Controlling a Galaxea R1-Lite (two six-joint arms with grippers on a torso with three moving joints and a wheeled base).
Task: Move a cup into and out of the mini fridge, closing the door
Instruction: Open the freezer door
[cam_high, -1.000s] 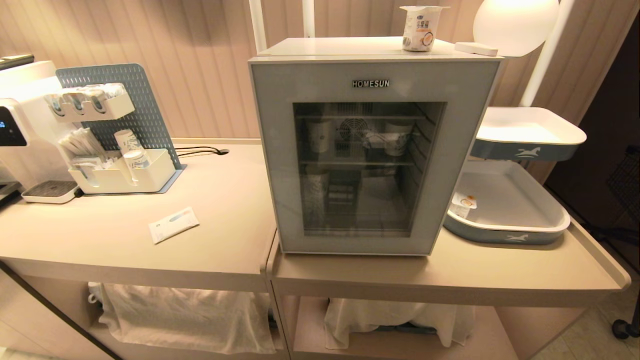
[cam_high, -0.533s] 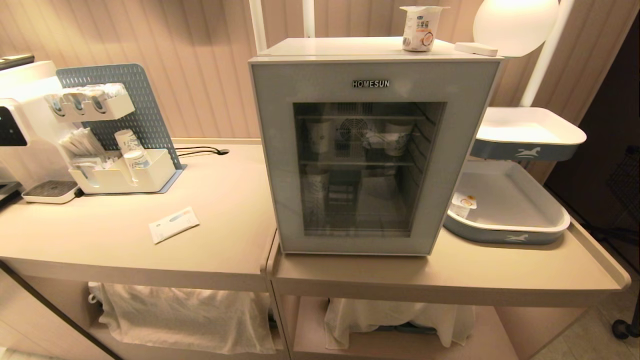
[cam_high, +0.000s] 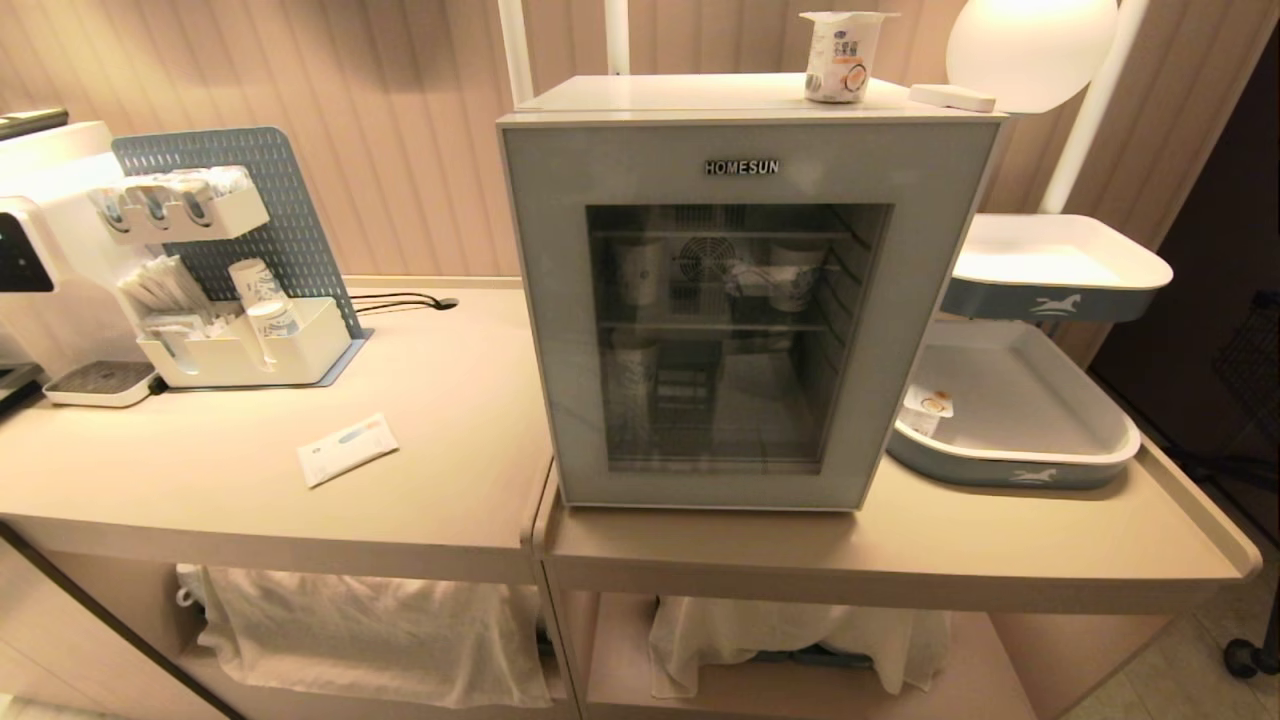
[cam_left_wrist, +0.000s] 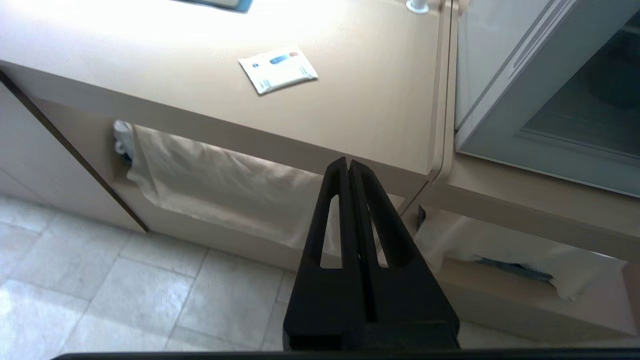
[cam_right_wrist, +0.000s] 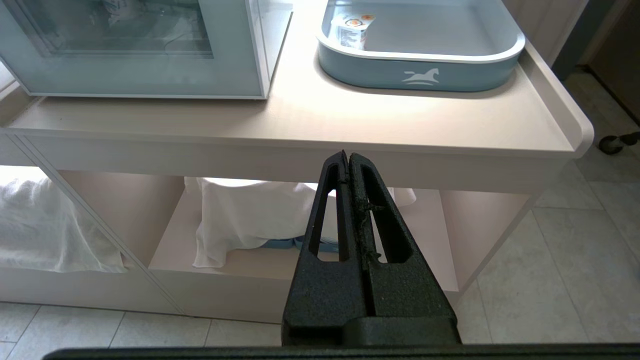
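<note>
Now | both grippers' fingers together, nothing held | cup (cam_high: 838, 57) likely light, crushable: you grip its sides below the lid | door (cam_high: 735, 315) shut

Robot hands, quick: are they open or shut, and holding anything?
Left gripper: shut, holding nothing, out in front of the counter edge.
Right gripper: shut, holding nothing, low before the counter.

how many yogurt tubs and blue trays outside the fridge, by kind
yogurt tubs: 2, one on the fridge top, one in the lower tray
blue-sided trays: 2, upper and lower
total: 4
</note>
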